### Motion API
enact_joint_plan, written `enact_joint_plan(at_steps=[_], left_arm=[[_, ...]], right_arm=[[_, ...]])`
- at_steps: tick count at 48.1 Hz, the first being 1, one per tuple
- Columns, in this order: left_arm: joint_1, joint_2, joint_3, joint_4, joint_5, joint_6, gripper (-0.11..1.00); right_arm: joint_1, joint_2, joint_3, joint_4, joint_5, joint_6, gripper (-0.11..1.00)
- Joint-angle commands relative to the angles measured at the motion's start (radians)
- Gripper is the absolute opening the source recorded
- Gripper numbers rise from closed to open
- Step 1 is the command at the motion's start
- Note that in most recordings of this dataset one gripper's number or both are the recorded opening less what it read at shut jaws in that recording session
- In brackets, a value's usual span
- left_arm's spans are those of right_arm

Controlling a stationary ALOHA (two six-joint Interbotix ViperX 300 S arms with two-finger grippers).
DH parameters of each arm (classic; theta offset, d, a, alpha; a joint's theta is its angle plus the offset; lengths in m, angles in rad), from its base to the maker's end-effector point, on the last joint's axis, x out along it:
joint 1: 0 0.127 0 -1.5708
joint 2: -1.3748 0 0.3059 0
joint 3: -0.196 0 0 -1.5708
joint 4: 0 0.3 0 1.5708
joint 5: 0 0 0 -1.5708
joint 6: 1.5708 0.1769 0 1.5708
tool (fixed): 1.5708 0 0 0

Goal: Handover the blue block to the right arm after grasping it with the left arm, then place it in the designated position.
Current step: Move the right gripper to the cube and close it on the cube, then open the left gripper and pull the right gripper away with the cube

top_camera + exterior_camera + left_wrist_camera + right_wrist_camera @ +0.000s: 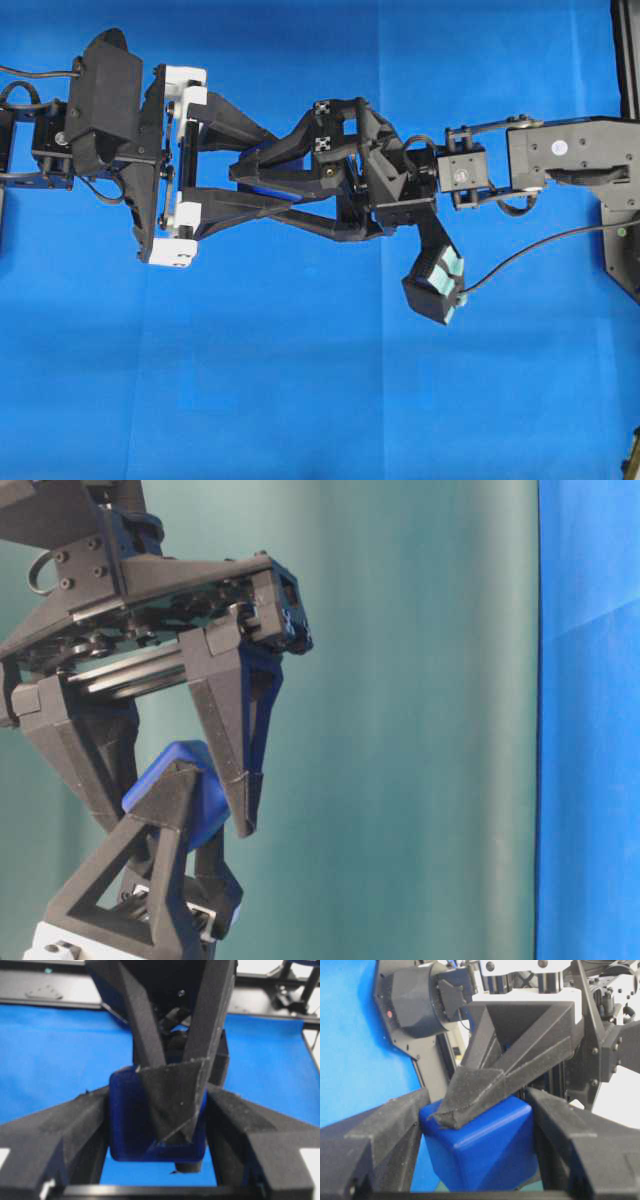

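Mid-handover, held aloft above the blue-clothed bench (pixel 300 400), well clear of its surface

Blue block (pixel 485 1140) pinched between the jaws of the left gripper (pixel 262 175), one long black finger (pixel 175 1095) lying across a face of the cube in the left wrist view

Right gripper (pixel 480 1125) brought in crosswise from the opposite side, jaws flanking the block on both sides in the right wrist view, pads looking pressed against its faces or very nearly so; judged clamped on the block, though full firmness not provable from these views

Same crossing seen from table level: block (pixel 190 790) wedged between the two pairs of fingers, one set from above, one from below

In the overhead view block hidden under the interlocked fingers near mid-frame

Step in hand, by judgement: transfer of grip, both arms on the cube at once

Next move likely calls for: confirming a secure right-hand hold, then spreading the left jaws and drawing them straight back along their own line to avoid dragging the cube askew; only afterwards carrying down to the unmarked spot on the cloth

Risk: a loose right grip letting the block drop on release
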Motion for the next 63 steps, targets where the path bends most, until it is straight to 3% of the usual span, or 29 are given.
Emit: enact_joint_plan(at_steps=[1,27,29,34,38,50,63], left_arm=[[-0.014,-0.017,-0.011,0.003,-0.006,0.005,0.48],[-0.035,-0.006,-0.021,0.003,-0.009,0.008,0.49],[-0.035,-0.008,-0.02,0.005,-0.011,0.005,0.55],[-0.038,-0.012,-0.015,0.005,-0.011,0.003,0.83],[-0.038,-0.014,-0.012,0.005,-0.011,0.003,0.93],[-0.038,-0.015,-0.011,0.005,-0.005,0.003,0.93],[-0.054,-0.04,0.012,0.003,-0.006,0.003,0.93]], right_arm=[[-0.005,-0.012,-0.026,0.011,0.002,0.008,0.47],[0.008,-0.014,-0.028,0.015,0.002,0.009,0.47],[0.009,-0.014,-0.026,0.017,0.002,0.009,0.47],[0.017,-0.014,-0.028,0.017,0.002,0.008,0.47],[0.018,-0.014,-0.028,0.018,0.002,0.009,0.47],[0.023,-0.034,-0.012,0.028,0.005,0.009,0.47],[0.034,-0.153,0.089,0.044,0.052,0.009,0.47]])
